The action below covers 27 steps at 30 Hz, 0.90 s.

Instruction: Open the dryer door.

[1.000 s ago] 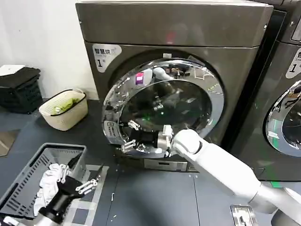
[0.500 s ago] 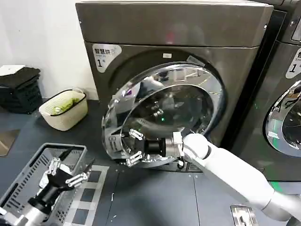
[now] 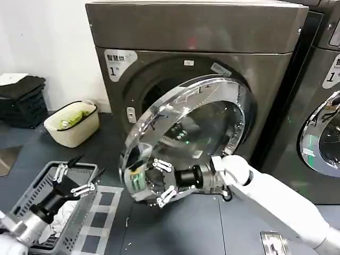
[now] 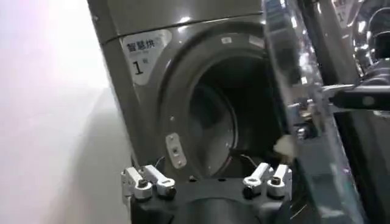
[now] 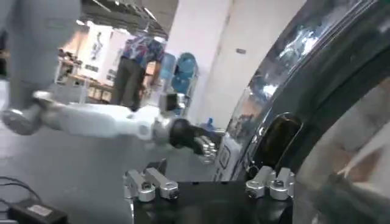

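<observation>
The dryer door [image 3: 186, 138] stood partly swung out from the dryer [image 3: 212, 64], hinged on its right side, with the free left edge well clear of the front panel and the dark drum opening exposed behind it. The right gripper [image 3: 162, 180] sat at the lower left rim of the chrome ring, fingers spread apart, one against the ring's outer face and none visibly clamped round the edge; contact looked like a hook or push, not a grasp. In the right wrist view the same gripper [image 5: 207, 182] showed its fingers apart, with the curved chrome rim just beside them. The door lay directly ahead of and to the right of this gripper, its plane tilted outward and downward toward the robot, so I judged that further opening would call for sweeping the free edge outward and rightward about the hinge. The right arm was clearly the nearer one. The left gripper [image 3: 74, 178] hovered open over a grey basket [image 3: 32, 196] holding white cloth, well apart from the door; the left wrist view showed that gripper [image 4: 207, 182] facing the opening. Legible writing: a white sticker [image 3: 118, 61] with "1" and Chinese characters too small to read, and a similar sticker on the neighbouring machine [image 3: 324, 106].
</observation>
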{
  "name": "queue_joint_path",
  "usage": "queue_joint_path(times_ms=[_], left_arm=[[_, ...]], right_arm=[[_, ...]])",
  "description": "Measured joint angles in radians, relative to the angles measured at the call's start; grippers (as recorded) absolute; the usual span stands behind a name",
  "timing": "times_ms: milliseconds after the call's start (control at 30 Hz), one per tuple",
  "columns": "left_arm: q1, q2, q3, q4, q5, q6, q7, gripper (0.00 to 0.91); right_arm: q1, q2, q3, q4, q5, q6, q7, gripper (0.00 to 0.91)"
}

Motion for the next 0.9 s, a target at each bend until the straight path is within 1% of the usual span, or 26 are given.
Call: queue_joint_path(times_ms=[100, 367, 567, 733, 900], left_arm=[[-0.024, 0.024, 0.021, 0.022, -0.006, -0.006, 0.011, 0.907], [-0.085, 0.095, 0.082, 0.071, -0.011, -0.024, 0.026, 0.907], [-0.124, 0.15, 0.131, 0.095, -0.01, -0.039, 0.037, 0.907], [-0.17, 0.208, 0.193, 0.115, -0.002, -0.046, 0.052, 0.907], [-0.239, 0.261, 0.285, 0.128, 0.009, -0.05, 0.067, 0.907]], right_arm=[[-0.025, -0.03, 0.031, 0.021, 0.001, 0.015, -0.036, 0.907], [-0.094, -0.106, 0.117, 0.098, 0.004, -0.007, -0.106, 0.907], [-0.162, -0.168, 0.195, 0.16, 0.004, 0.009, -0.158, 0.907], [-0.242, -0.215, 0.286, 0.192, 0.002, 0.008, -0.171, 0.907], [-0.378, -0.271, 0.43, 0.219, 0.003, 0.009, -0.175, 0.907]])
